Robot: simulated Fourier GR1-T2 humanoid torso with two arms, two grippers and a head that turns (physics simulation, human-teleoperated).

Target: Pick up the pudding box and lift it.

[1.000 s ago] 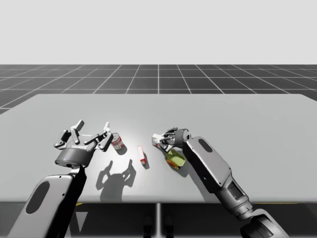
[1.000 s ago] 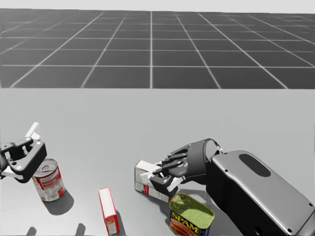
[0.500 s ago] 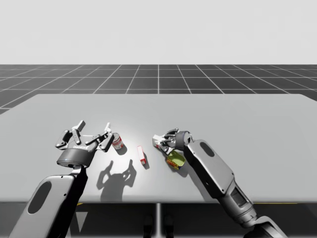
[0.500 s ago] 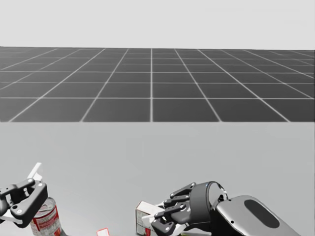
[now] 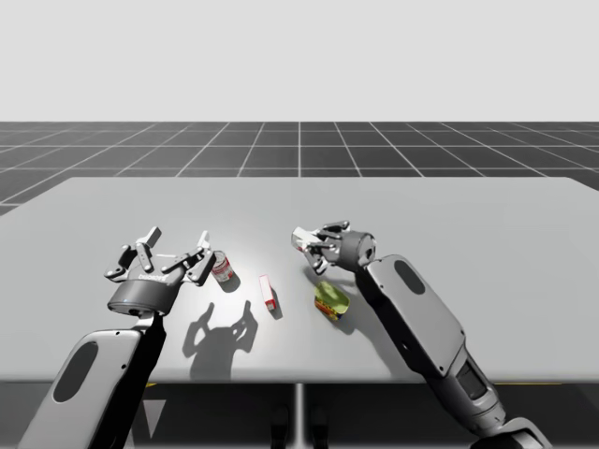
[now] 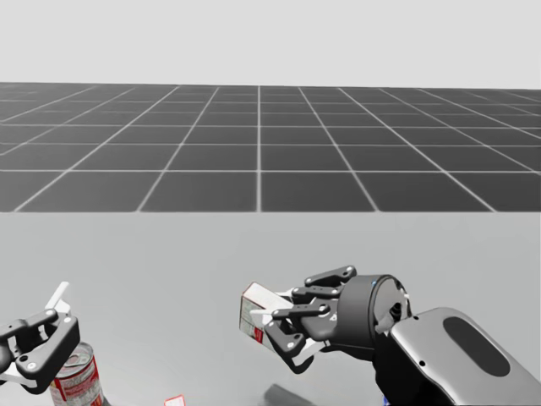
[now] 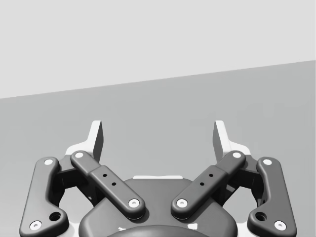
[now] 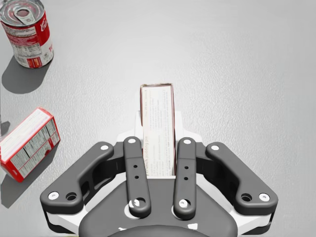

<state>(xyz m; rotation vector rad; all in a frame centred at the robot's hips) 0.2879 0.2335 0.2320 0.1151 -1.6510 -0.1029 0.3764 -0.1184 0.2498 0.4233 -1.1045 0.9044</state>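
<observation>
1. Our right fingers (image 8: 133, 165) are clenched on the pudding box (image 8: 158, 121), one against each broad face, and hold it on its narrow edge. In the high view the box (image 5: 305, 239) sits near the middle of the table (image 5: 487, 234) and appears to be clear of the surface.
2. The box's long axis runs straight out ahead of those fingers, in line with the hand. Only a short part of its length juts beyond the grip.
3. Our left fingers (image 7: 97, 140) are spread wide with nothing between them. They hover well off to the left, just beside a red-and-white can (image 5: 222, 267), so the right arm alone has the box.
4. A yellow-green tin (image 5: 330, 301) stands on the table just short of the raised box. A small red box (image 5: 269, 293) lies between that tin and the can, and neither touches the load.
5. We judge the pick made and the lift begun. What remains is a straight rise, and because the hold reaches past the box's middle, the far end is unlikely to sag or twist.
</observation>
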